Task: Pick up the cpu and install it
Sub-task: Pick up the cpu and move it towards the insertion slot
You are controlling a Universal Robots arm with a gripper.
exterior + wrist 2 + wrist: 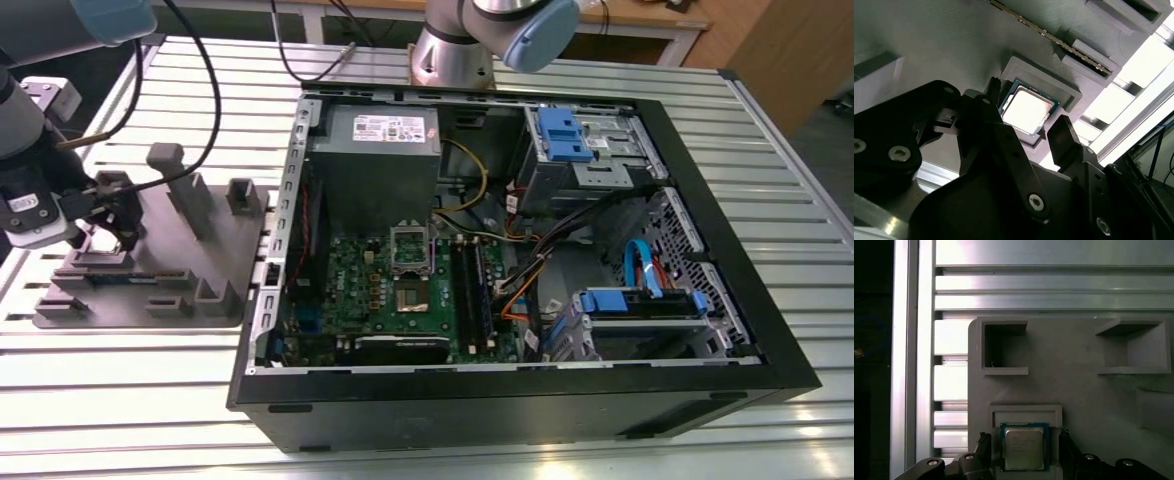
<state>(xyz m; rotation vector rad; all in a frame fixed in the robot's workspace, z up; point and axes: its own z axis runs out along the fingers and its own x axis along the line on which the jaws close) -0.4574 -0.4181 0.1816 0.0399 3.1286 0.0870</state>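
Here your gripper [1024, 441] hangs spread either side of the cpu [1024, 449]. It's a flat, silver-grey square with a darker rim, seated in the grey holder [1079, 390].

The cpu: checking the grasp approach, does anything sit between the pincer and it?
Nothing visible does. The open pincer straddles the cpu, which lies with its top bare in its raised holder on the grey plate.

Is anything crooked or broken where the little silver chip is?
Nothing stands out. The cpu sits flat and square in the grey plate, and the fingers are open, one on each side of it.
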